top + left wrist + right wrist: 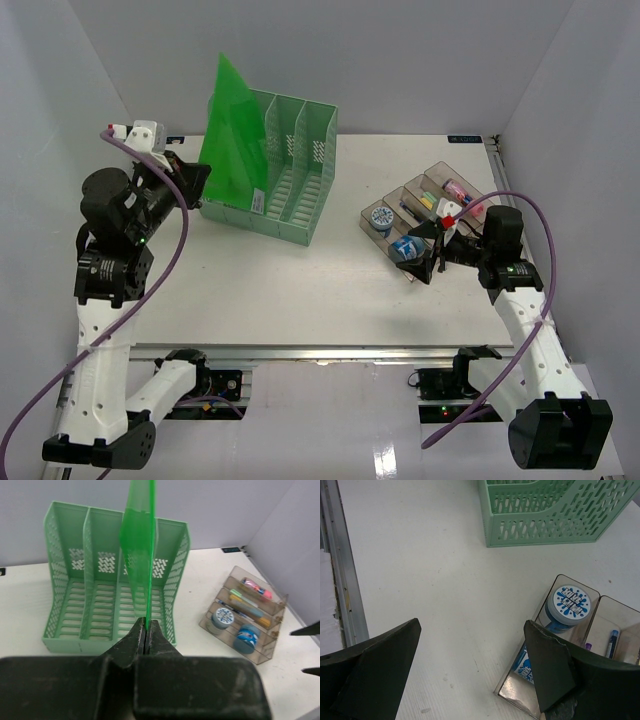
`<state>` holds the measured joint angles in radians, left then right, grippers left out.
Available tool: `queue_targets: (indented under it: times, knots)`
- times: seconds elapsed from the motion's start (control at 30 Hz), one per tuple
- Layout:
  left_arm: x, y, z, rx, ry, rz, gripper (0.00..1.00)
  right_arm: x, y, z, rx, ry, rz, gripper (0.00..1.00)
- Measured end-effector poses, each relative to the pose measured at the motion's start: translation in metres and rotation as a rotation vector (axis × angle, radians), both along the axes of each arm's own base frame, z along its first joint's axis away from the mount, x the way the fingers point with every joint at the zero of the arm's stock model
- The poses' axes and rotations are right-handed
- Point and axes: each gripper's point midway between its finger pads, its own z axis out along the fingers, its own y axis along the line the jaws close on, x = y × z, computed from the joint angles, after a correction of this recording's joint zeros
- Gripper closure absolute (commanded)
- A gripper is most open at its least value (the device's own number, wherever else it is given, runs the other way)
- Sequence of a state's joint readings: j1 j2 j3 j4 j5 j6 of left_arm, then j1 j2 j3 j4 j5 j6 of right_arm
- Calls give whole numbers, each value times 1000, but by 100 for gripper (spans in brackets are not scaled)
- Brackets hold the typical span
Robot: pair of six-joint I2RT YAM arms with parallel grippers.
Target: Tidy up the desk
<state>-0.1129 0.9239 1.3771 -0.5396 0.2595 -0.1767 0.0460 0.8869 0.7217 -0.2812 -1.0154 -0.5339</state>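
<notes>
The desk (270,290) is a white tabletop with a metal rail (330,353) along its front edge. My left gripper (192,182) is shut on the edge of a flat green folder (234,130) and holds it upright above the left end of the green mesh file rack (292,175). In the left wrist view the folder (142,545) stands edge-on between my closed fingers (145,626), over the rack (75,605). My right gripper (436,252) is open and empty, well above the near end of the clear tiered tray (377,205). Its jaws stand wide apart in the right wrist view (471,625).
The tray (274,636) holds two blue-lidded jars (568,602), pens and markers. The rack's right side wall shows in the right wrist view (545,530), with the desk rail (340,580) at the left. White walls enclose the desk on three sides.
</notes>
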Motion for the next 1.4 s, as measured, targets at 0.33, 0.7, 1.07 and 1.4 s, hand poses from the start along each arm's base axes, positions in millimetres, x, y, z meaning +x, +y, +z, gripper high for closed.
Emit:
queue_targets:
  times: [0.33,0.7,1.07,1.4]
  knots:
    - [-16,-8,-6,-5,-11,-50,100,1,0,-1,-2,5,-4,10]
    - [13,-2,-31,39,67,-4,100,2,-1,-2,-6,5,-10,10]
    - [17,-8,-37,56,78,-44,100,2,-1,-2,-8,4,-13,10]
    - [65,-45,-61,26,173,-189,100,3,-2,-2,-9,4,-16,10]
